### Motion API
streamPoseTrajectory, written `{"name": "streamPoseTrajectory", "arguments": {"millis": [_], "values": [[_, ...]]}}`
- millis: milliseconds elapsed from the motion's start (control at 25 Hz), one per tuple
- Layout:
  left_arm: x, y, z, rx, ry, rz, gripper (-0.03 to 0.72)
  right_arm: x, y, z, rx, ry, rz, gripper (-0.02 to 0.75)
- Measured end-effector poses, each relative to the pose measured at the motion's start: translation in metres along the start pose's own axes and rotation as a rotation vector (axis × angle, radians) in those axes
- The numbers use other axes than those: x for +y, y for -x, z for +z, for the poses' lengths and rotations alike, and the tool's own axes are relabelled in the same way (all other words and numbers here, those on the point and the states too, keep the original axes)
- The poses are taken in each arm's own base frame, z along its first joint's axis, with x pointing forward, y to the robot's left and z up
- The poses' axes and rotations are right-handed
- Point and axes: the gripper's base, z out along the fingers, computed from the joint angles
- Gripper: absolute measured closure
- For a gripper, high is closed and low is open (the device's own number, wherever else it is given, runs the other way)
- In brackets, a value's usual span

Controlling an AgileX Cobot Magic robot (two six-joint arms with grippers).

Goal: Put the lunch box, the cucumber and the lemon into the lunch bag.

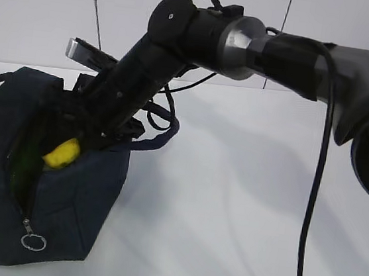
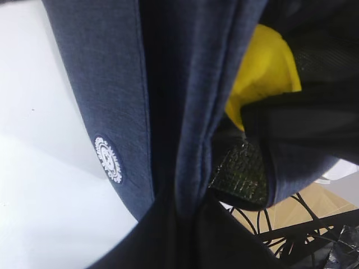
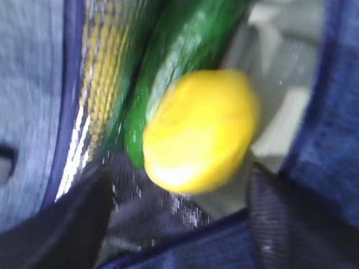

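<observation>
Final loading step: lemon [image 3: 199, 129] between the spread right gripper [image 3: 179, 224], inside the lunch bag [image 1: 71, 198] beside the cucumber [image 3: 179, 50], lunch box [image 3: 275, 106] apparently beneath; left gripper pressed together, seemingly pinching the bag's fabric; next, right gripper release and withdrawal.

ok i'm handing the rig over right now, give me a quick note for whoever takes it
Left hand: out of view, shut; its camera sits close against the lunch bag fabric. What it grips cannot be told.
Right hand: fingers out of view, arm reaching into the bag's open top, at the lemon; most likely still holding it.
Things: lemon and cucumber are inside the bag, lemon on top of the cucumber. A pale shape beside them may be the lunch box; too blurred to confirm.
Done: lemon and cucumber in.
Left: confirm the lunch box is in, let go of the lemon and withdraw the right arm.
</observation>
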Motion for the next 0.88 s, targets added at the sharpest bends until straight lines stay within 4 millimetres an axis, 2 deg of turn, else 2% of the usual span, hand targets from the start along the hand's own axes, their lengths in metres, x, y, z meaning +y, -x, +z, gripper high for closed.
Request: {"name": "streamPoseTrajectory", "arguments": {"millis": [320, 480, 680, 880], "values": [[0.000, 0.000, 0.000, 0.000, 0.000, 0.000, 0.687, -0.001, 0.004, 0.001, -0.045, -0.025, -0.033, 0.160], [0.000, 0.000, 0.000, 0.000, 0.000, 0.000, 0.687, 0.004, 0.004, -0.001, -0.016, -0.003, -0.046, 0.158], [0.000, 0.000, 0.000, 0.004, 0.001, 0.001, 0.685, 0.024, 0.010, -0.020, -0.017, 0.026, -0.138, 0.158], [-0.002, -0.002, -0.004, -0.005, 0.000, 0.008, 0.629, 0.039, 0.017, -0.038, -0.072, 0.015, -0.202, 0.158]]}}
